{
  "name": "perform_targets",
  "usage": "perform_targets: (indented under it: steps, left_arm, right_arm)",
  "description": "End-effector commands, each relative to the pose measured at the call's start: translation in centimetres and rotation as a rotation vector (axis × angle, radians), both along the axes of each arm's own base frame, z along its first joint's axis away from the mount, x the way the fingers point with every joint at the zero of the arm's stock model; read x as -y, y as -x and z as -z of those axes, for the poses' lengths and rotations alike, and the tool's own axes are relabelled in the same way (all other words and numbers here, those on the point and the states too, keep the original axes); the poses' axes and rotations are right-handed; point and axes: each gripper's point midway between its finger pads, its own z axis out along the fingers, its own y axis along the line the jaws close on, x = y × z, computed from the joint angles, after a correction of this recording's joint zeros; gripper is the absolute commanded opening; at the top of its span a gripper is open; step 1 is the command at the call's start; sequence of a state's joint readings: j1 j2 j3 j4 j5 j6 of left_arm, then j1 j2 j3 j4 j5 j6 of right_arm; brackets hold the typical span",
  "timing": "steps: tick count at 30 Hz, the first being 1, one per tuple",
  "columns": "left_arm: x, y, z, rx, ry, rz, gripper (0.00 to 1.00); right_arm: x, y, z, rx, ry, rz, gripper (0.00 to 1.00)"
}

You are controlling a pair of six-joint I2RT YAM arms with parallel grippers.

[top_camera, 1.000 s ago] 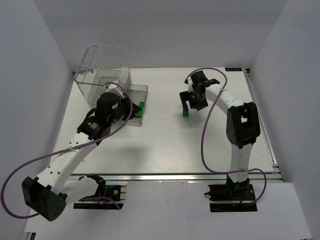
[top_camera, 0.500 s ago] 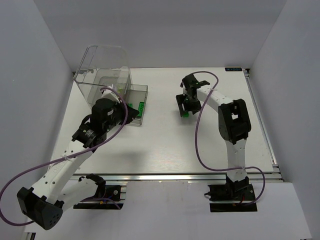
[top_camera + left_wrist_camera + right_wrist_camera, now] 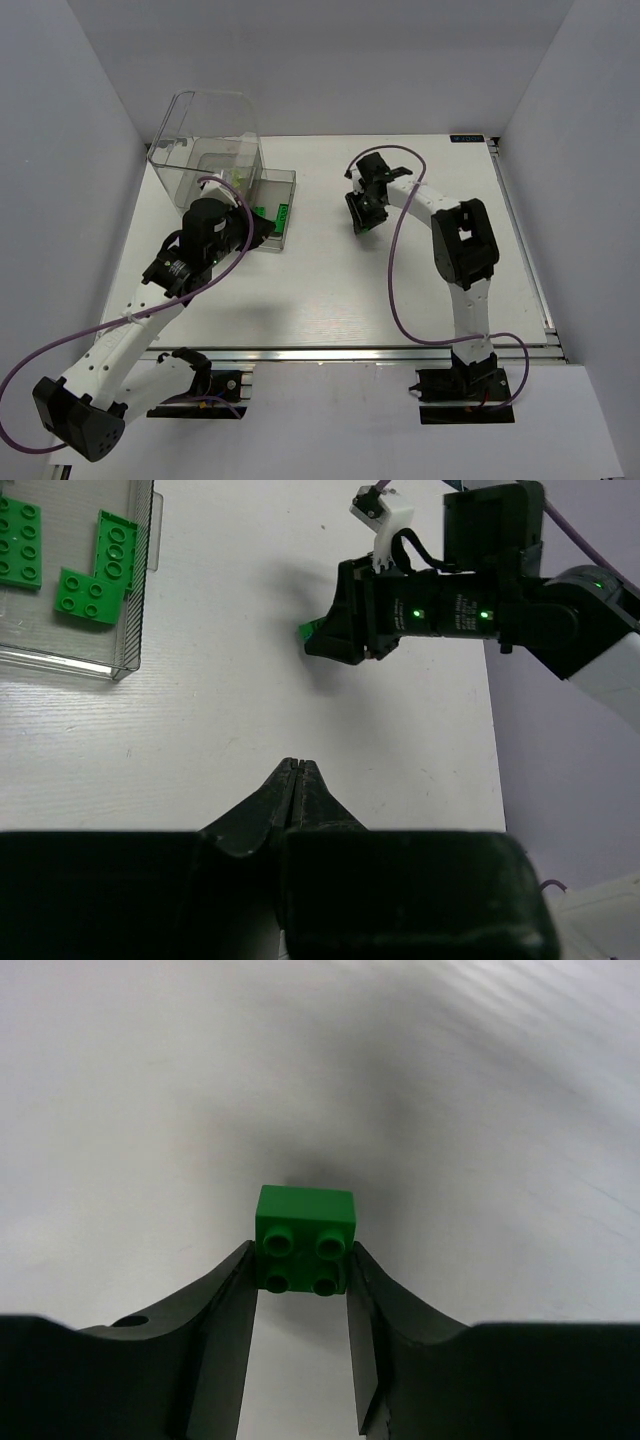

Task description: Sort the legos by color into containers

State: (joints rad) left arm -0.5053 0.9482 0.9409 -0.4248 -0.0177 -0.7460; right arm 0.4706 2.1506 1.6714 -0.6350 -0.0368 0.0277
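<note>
Since a second ago: right arm swung left and lower, jaws narrowed | right gripper (image 3: 300, 1278) pinching green brick (image 3: 305, 1218) just off table (image 3: 330, 290), well apart from clear bin (image 3: 205, 140) | left gripper (image 3: 297, 780) closed, empty | step: carry | next: place in low tray (image 3: 128, 652) holding green pieces (image 3: 95, 575)

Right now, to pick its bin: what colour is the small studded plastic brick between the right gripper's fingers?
Green brick, clearest in the right wrist view.
</note>
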Motion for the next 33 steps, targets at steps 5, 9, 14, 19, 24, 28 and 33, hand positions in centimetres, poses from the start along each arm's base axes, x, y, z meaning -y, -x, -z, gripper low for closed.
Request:
perform_targets:
  steps: [5,9,14,19,24,28,33]
  left_arm:
    - [0.0,0.0,-1.1,0.053,0.013,0.004,0.12]
    - [-0.4,0.1,-1.5,0.065,0.014,-0.011,0.12]
    - [-1.3,0.5,-2.1,0.082,0.011,-0.041,0.12]
    - [-1.8,0.9,-1.9,0.073,0.009,-0.06,0.12]
    - [-1.6,0.8,-1.6,0.072,0.019,-0.057,0.12]
    - [-1.3,0.5,-1.4,0.073,0.015,-0.049,0.13]
    - [-0.6,-0.1,-1.6,0.088,0.018,-0.023,0.13]
  right_arm:
    - [-11.3,1.6,-14.0,0.387,-0.502,-0.611,0.0]
    - [-16.7,-0.6,-17.6,0.483,-0.541,-0.659,0.0]
    - [-20.8,-5.1,-14.4,0.469,-0.473,-0.548,0.0]
    - [-23.0,-5.8,-12.8,0.565,-0.459,-0.5,0.27]
    - [-22.9,-5.4,-12.4,0.536,-0.472,-0.476,0.77]
    - [-22.5,-4.3,-14.2,0.536,-0.509,-0.514,0.89]
    - [-20.5,-2.2,-18.3,0.565,-0.559,-0.6,0.88]
